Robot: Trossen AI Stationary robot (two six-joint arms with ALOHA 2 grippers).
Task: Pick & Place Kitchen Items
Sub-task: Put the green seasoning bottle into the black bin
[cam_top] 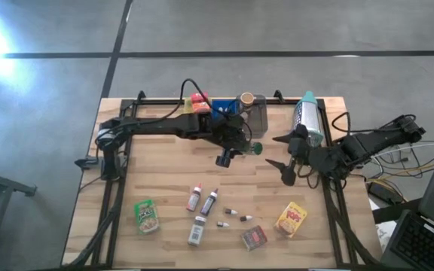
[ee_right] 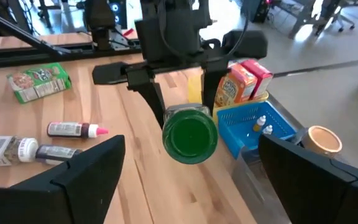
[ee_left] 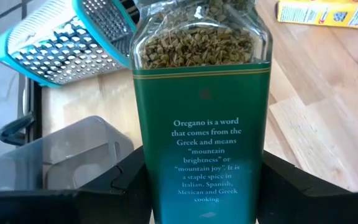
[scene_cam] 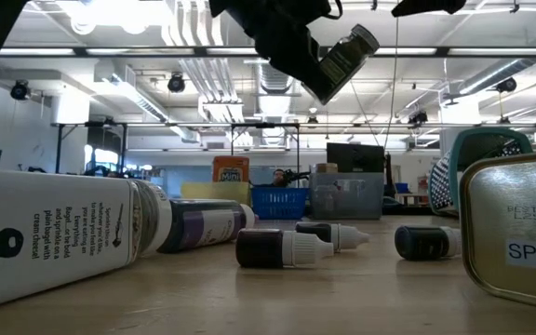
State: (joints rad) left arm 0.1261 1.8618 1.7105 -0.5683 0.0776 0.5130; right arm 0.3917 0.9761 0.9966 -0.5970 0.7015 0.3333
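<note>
Green oregano jar [ee_left: 201, 118] aloft, tilted; groceries scattered

We see a wooden table [cam_top: 164, 169] – on it lie a green pouch [cam_top: 148, 215], slim bottles [cam_top: 209, 201], tiny vials [cam_top: 237, 216], a yellow box [cam_top: 291, 219] and a red box [cam_top: 254, 238].
</note>
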